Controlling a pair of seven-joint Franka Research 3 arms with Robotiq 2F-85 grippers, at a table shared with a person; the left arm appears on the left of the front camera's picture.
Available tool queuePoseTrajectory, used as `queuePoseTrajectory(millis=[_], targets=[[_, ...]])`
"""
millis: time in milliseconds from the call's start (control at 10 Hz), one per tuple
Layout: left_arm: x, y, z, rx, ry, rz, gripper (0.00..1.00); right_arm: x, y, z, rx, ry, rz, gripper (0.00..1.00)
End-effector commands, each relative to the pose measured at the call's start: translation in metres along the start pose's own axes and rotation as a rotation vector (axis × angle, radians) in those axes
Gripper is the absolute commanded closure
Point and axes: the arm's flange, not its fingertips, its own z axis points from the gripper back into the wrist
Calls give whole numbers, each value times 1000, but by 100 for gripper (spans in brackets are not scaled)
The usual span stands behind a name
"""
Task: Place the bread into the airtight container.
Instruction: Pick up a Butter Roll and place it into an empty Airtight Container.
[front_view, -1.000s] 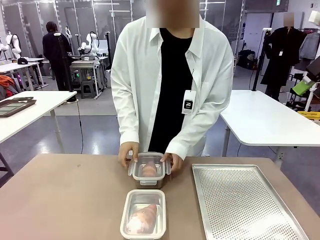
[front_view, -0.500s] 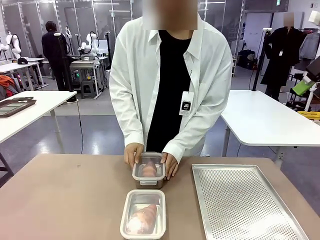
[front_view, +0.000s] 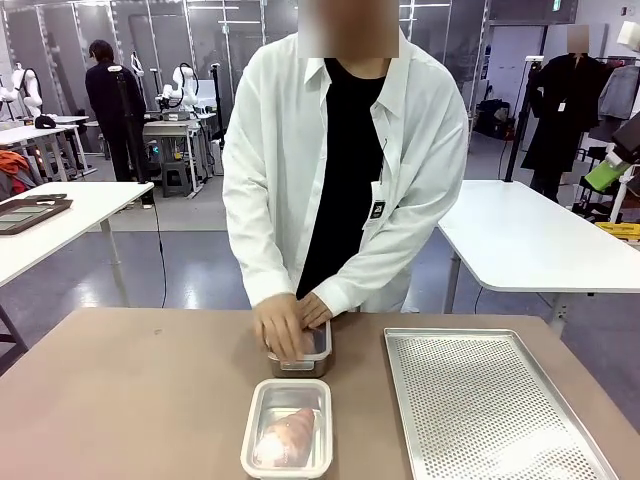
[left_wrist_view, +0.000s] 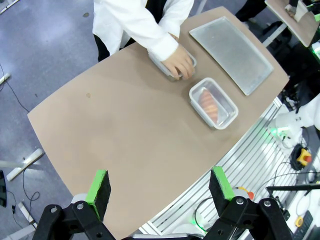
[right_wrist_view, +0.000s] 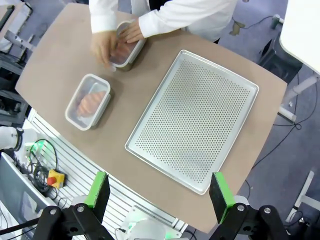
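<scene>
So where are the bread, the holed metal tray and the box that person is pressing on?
bread (front_view: 287, 437): front view, middle of the loaf.
perforated tray (front_view: 480, 400): front view, bare centre.
far container (front_view: 318, 347): front view, lid's uncovered corner.

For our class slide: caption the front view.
Person's hands press the far container; bread sits in the near one.
</scene>
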Motion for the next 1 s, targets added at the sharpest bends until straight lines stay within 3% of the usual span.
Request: queuePoseTrajectory(millis=[0,900], targets=[[0,0,1,-12,1,-22,0,1,0,1,4,9,1,0],[0,0,1,-12,1,-22,0,1,0,1,4,9,1,0]])
